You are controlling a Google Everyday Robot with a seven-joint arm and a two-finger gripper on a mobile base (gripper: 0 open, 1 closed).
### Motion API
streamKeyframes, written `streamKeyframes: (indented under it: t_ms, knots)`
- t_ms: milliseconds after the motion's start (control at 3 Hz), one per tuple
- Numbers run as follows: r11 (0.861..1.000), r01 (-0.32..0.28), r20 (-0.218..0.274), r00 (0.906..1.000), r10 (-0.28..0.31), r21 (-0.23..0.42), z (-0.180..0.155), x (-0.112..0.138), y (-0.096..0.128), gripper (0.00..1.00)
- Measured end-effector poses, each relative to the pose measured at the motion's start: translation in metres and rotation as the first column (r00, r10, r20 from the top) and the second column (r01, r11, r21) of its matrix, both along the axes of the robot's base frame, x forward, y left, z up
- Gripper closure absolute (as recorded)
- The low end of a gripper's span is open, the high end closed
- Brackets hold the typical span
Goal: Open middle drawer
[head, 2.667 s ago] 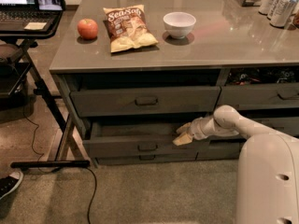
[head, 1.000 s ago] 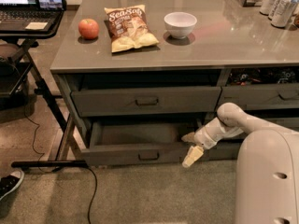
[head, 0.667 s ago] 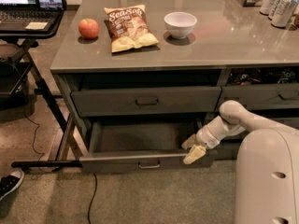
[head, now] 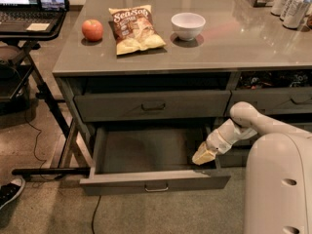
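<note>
The middle drawer (head: pixel 155 181) is a wide dark grey drawer under the counter, pulled far out toward me. Its dark flat bottom (head: pixel 151 150) is bare, and a small bar handle (head: pixel 156 187) sits at the centre of its front. My gripper (head: pixel 204 156), with cream tips, hangs over the drawer's right end just behind the front panel. My white arm (head: pixel 243 121) reaches in from the right. The grey drawer above (head: pixel 152 106) is shut.
On the counter (head: pixel 234 48) lie an apple (head: pixel 92 29), a chip bag (head: pixel 133 28) and a white bowl (head: pixel 187 25), with cans (head: pixel 292 4) at the back right. A laptop stand (head: pixel 34 48) is on the left, and a cable and a shoe (head: pixel 9 191) lie on the floor.
The drawer has slid further out toward me, showing more of its inside. My gripper has moved slightly up and outward with the drawer's right end.
</note>
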State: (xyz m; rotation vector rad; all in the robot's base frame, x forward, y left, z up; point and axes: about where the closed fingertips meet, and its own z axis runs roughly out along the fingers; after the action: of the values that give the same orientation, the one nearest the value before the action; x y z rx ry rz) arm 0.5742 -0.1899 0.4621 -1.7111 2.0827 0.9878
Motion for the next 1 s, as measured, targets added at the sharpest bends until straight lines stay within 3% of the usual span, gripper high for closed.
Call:
streamKeyframes:
  t_ms: [333, 667, 1000]
  knots:
    - [0.997, 0.064, 0.046, 0.9970, -0.063, -0.033, -0.003, 0.009, -0.003, 0.99]
    - [0.981, 0.181, 0.103, 0.9794, -0.174, -0.071, -0.023, 0.028, -0.004, 1.00]
    - [0.973, 0.219, 0.115, 0.9710, -0.210, -0.072, -0.043, 0.041, 0.005, 1.00]
